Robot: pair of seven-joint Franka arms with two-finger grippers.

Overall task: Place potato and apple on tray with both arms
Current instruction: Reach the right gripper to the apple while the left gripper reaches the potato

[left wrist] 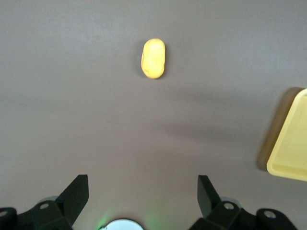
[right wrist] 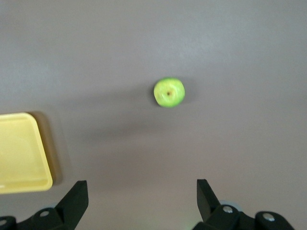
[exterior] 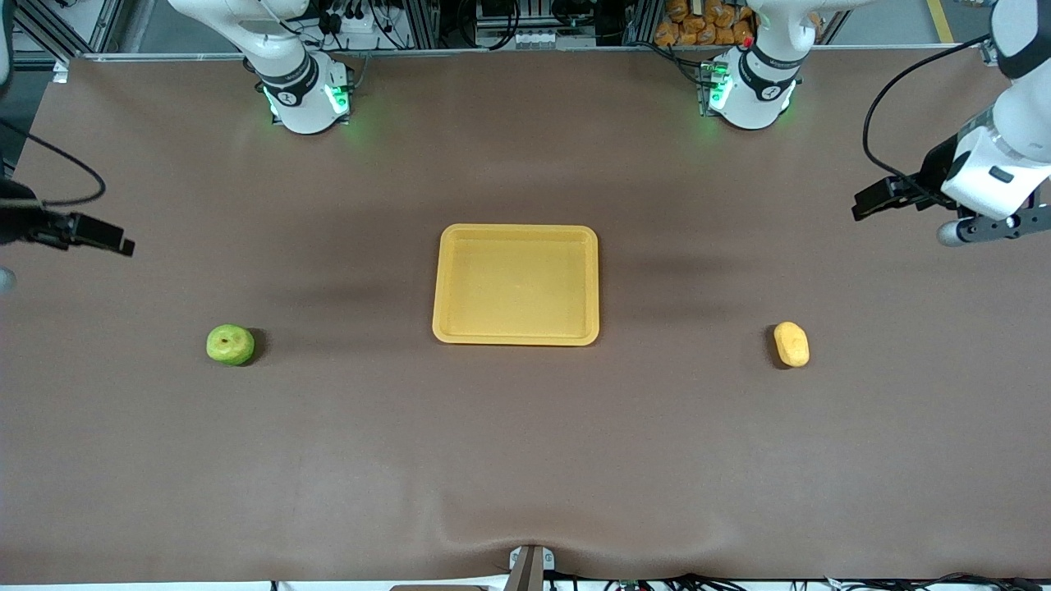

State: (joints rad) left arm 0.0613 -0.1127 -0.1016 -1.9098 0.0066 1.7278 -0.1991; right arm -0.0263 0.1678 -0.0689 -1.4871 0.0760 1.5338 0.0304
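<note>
I log: shallow yellow-orange plastic tray (exterior: 516, 285) mid-surface, bare; round green apple (exterior: 230, 344) and oblong yellow potato (exterior: 791, 344) flanking it; left gripper (left wrist: 143, 191) and right gripper (right wrist: 142, 193) both released, aloft.

**Both arms raised, jaws spread**

The left gripper (left wrist: 142, 191) is hanging high over the table's (exterior: 525, 460) left-arm end, fingers (left wrist: 76, 189) parted wide and holding nothing. The right gripper (right wrist: 142, 194) is hovering high over the table's right-arm end, its fingers (right wrist: 205, 191) likewise spread and gripping nothing.
</note>
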